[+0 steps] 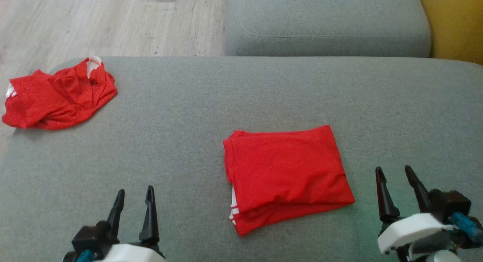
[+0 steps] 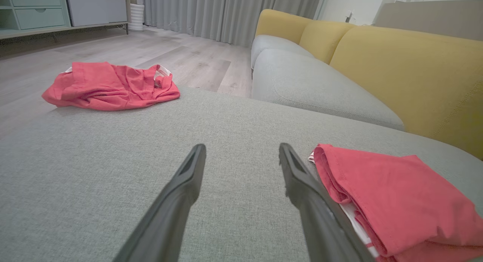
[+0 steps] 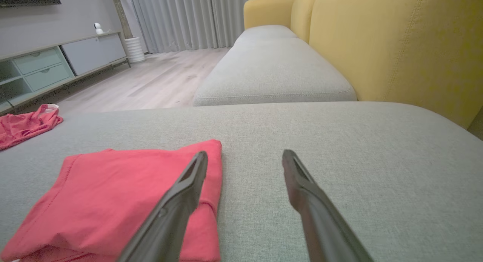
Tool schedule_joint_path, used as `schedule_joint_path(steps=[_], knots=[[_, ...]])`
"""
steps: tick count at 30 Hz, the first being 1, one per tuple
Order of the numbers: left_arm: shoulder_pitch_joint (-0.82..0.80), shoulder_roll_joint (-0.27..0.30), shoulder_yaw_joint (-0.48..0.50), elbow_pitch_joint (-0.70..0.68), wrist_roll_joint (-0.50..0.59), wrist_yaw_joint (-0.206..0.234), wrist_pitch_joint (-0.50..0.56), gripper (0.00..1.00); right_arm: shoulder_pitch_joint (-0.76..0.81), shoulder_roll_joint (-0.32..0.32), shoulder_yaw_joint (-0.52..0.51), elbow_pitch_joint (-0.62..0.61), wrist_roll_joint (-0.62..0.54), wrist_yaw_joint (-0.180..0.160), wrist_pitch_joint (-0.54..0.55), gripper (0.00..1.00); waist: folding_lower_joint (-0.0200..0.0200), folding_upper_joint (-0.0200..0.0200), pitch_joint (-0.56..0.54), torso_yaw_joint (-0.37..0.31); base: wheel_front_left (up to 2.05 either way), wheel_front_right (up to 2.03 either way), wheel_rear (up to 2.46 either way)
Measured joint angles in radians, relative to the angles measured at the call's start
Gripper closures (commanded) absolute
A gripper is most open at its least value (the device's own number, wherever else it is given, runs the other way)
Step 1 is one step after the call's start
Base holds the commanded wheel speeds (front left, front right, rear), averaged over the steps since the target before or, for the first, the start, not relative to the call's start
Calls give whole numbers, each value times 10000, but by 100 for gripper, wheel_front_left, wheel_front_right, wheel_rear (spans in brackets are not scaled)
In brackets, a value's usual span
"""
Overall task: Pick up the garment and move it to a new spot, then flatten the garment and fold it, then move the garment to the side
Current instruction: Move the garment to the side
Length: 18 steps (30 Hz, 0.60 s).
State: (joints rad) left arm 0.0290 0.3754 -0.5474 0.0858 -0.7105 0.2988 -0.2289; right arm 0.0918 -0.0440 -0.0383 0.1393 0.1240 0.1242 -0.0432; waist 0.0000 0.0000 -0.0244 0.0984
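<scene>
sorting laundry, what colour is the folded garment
Folded garment is red with white edge stripes; best in head view.

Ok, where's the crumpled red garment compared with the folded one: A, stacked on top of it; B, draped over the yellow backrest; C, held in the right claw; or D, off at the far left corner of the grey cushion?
D: the crumpled garment lies at the far left corner of the cushion, well apart from the folded garment near the front edge.
</scene>
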Motion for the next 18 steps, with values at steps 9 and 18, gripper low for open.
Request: schedule_joint_path(steps=[9,18], knots=[[-184,-4,-58,-77,4,-2,77,0,-1693,0,-146,993,-631,0,1356,0,1,0,266,379,0,0,0],[-497,-261,-56,-2,4,-42,-13,0,-2753,-4,-405,2661,-819,0,2644,0,1,0,902,1073,0,0,0]])
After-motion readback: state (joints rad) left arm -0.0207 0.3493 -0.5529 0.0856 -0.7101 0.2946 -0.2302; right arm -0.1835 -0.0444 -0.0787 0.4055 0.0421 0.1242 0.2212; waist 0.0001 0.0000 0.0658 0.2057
